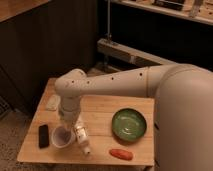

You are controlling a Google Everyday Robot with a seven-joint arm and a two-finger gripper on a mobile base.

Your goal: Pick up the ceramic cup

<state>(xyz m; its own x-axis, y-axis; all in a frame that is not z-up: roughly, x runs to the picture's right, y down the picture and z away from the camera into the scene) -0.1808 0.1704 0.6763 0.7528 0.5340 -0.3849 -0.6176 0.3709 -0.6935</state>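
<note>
- The only camera is looking down on a small square light wooden table (102, 107) standing on a speckled floor, with dark panelling behind it.
- A thick white robot arm (125, 82) is reaching in from the right and bending down over the table's near-left part.
- The gripper (65, 127) is sitting low at the end of that arm, right over the small plain white ceramic cup (62, 137) with its wide rim; its fingers are drawn mostly together, and they seem to be pinching the cup's far rim, though the arm is hiding the contact itself.
- The cup is resting near the table's near-left corner.
- A flat black rectangular object (44, 135) is lying just left of the cup.
- A small pale bottle (81, 137) is lying on its side just right of the cup.
- A wide green bowl (129, 124) is sitting well right of the cup.
- An orange carrot-like item (121, 154) is lying near the front edge.
- A pale flat packet (52, 103) is lying at the far-left edge.
</note>
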